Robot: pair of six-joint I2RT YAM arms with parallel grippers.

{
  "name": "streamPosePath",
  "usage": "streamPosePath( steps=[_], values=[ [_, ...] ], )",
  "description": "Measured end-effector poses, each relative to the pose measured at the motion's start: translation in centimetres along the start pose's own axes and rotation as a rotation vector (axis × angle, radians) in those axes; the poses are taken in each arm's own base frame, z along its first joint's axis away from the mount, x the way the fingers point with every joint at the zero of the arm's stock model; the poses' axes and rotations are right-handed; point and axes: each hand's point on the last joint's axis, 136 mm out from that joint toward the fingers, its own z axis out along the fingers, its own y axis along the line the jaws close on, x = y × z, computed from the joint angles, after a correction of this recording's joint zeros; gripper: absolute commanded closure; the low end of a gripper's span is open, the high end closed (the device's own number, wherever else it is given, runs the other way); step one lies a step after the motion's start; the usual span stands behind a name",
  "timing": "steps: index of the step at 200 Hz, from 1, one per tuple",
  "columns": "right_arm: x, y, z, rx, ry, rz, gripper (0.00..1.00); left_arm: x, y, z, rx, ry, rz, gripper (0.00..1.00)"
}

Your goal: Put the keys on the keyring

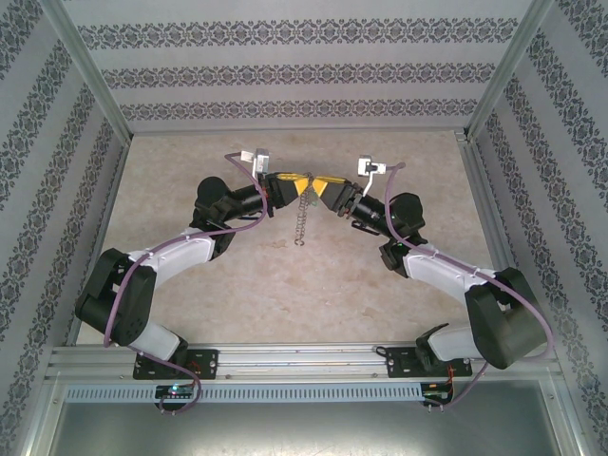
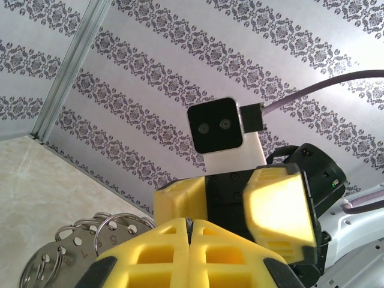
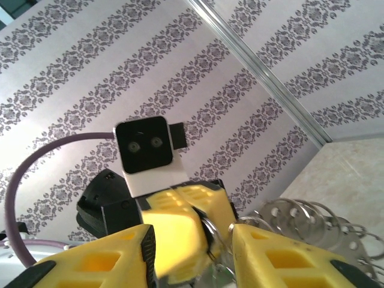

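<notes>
My two grippers meet tip to tip above the middle of the table. The left gripper (image 1: 291, 181) (image 2: 192, 224) is shut, with a thin strip of metal pinched between its yellow fingertips. That metal is the keyring (image 1: 302, 220), which hangs down from the pinch as a string of small loops. Its silver rings and numbered round tags (image 2: 75, 245) show beside my left fingers. The right gripper (image 1: 325, 185) (image 3: 192, 235) has its jaws apart, and the left gripper's fingers and a wire loop of the keyring (image 3: 211, 230) sit between them. The keys are hidden.
Patterned walls close in the beige table (image 1: 190, 161) at the back and on both sides, with metal posts in the corners. More holed metal tags (image 3: 312, 221) hang to the right of my right fingers. A metal rail (image 1: 304, 359) runs along the near edge.
</notes>
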Motion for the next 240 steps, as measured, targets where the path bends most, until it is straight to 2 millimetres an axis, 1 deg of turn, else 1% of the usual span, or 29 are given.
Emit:
streamPosePath(
  steps=[46,62,91,130,161,174,198,240],
  values=[
    [0.18,-0.01,0.0,-0.001,0.004,0.005,0.7,-0.01,-0.01,0.0,0.0,0.0,-0.003,1.0],
    [0.26,0.06,0.04,-0.005,0.007,0.004,0.71,-0.01,-0.01,0.0,0.0,0.0,-0.003,1.0],
    [0.62,-0.08,0.27,-0.006,0.015,0.011,0.71,-0.02,0.0,0.0,0.0,-0.001,-0.003,1.0],
    [0.46,-0.06,0.52,-0.011,0.012,0.007,0.71,-0.27,0.07,-0.02,-0.006,-0.013,0.003,1.0],
    [0.38,-0.08,0.7,-0.015,0.011,0.005,0.62,-0.46,0.06,-0.02,-0.007,-0.021,0.008,1.0],
    [0.4,-0.1,0.71,-0.015,0.012,0.006,0.61,-0.44,-0.01,0.0,-0.005,-0.02,0.008,1.0],
    [0.42,-0.24,0.71,-0.011,0.012,0.009,0.61,-0.49,-0.04,0.0,-0.004,-0.022,0.01,1.0],
    [0.43,-0.25,0.7,-0.011,0.013,0.011,0.68,-0.52,-0.07,0.0,-0.003,-0.024,0.012,1.0]
  ],
)
